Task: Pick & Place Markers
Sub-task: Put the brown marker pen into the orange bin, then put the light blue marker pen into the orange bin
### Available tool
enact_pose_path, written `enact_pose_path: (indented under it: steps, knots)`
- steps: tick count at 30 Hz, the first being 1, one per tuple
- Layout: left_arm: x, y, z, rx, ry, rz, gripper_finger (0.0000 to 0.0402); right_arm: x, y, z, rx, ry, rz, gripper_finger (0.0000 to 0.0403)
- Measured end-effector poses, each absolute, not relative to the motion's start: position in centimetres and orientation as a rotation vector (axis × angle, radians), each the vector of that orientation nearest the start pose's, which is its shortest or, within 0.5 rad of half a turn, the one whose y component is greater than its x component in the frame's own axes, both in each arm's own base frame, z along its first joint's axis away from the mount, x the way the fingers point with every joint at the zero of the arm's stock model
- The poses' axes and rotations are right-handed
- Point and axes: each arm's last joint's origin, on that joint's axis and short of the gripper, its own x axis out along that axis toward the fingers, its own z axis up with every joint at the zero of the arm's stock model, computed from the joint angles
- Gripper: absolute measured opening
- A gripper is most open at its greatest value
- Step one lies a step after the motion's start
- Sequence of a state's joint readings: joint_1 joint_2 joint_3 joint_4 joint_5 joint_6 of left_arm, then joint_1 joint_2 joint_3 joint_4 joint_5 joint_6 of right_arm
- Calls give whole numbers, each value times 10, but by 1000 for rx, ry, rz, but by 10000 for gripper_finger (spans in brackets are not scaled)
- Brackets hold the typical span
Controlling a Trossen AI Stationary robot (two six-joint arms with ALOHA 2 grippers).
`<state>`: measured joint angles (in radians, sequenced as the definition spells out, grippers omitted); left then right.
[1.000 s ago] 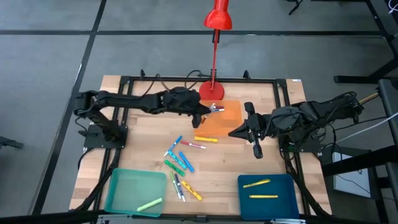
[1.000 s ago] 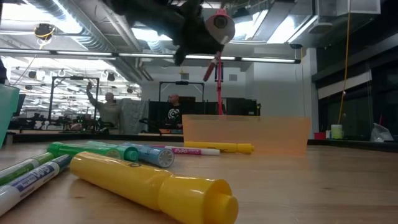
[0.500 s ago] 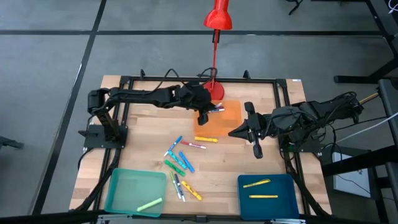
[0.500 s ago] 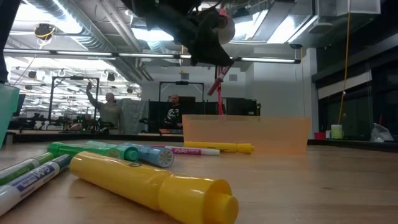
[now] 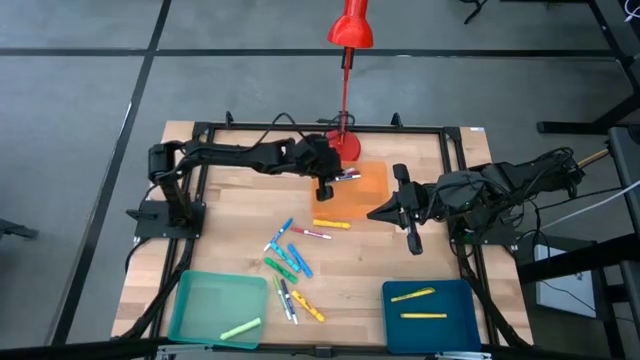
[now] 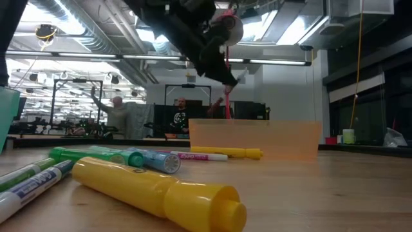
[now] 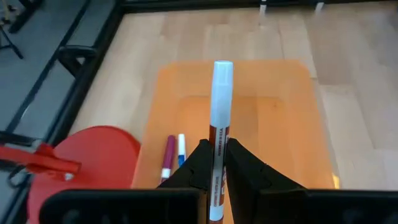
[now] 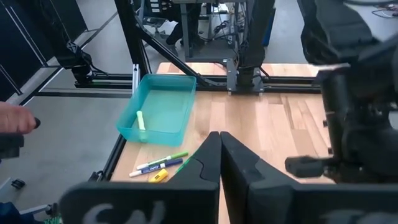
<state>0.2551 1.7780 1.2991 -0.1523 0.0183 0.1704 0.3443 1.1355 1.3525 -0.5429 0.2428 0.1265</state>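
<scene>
One marker [image 7: 219, 137] is pinched tight in the left gripper [image 7: 214, 163] over the orange tray [image 5: 372, 182] near the table's back edge; the right gripper [image 8: 220, 152] is closed, empty.

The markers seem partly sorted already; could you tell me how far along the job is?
Done: two yellow markers lie in the blue tray, one light green marker in the teal tray, and two markers in the orange tray. In hand: the left gripper holds a white-bodied marker over the orange tray. Left: about ten loose markers on the table. The right gripper waits shut.
</scene>
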Motion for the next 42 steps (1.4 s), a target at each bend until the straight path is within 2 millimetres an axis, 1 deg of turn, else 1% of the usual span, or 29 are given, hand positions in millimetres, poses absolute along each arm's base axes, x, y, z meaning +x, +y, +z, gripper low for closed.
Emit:
enact_pose_path:
  steps: [6, 10, 13, 17, 23, 29, 32, 34, 37, 42]
  knots:
    - [394, 102, 217, 35, 713, 160, 19, 215, 70, 424, 32, 318, 81, 11]
    - [398, 102, 207, 19, 719, 122, 19, 215, 70, 424, 31, 318, 80, 4]
    - [399, 102, 201, 12, 739, 118, 23, 215, 70, 423, 32, 318, 81, 6]
    - [400, 102, 200, 14, 739, 120, 38, 215, 70, 424, 32, 318, 81, 12]
    - [400, 100, 200, 17, 738, 116, 69, 215, 70, 424, 29, 318, 81, 4]
    - [400, 100, 200, 17, 737, 117, 90, 215, 70, 424, 29, 318, 81, 14]
    - [400, 99, 201, 9, 735, 118, 99, 215, 70, 424, 28, 318, 81, 12]
    - [400, 96, 205, -1, 726, 119, 103, 215, 70, 423, 28, 318, 81, 7]
    - [398, 88, 216, 8, 712, 102, 108, 215, 70, 423, 27, 318, 81, 4]
    - [390, 69, 236, 33, 724, 57, 107, 215, 70, 423, 27, 319, 81, 15]
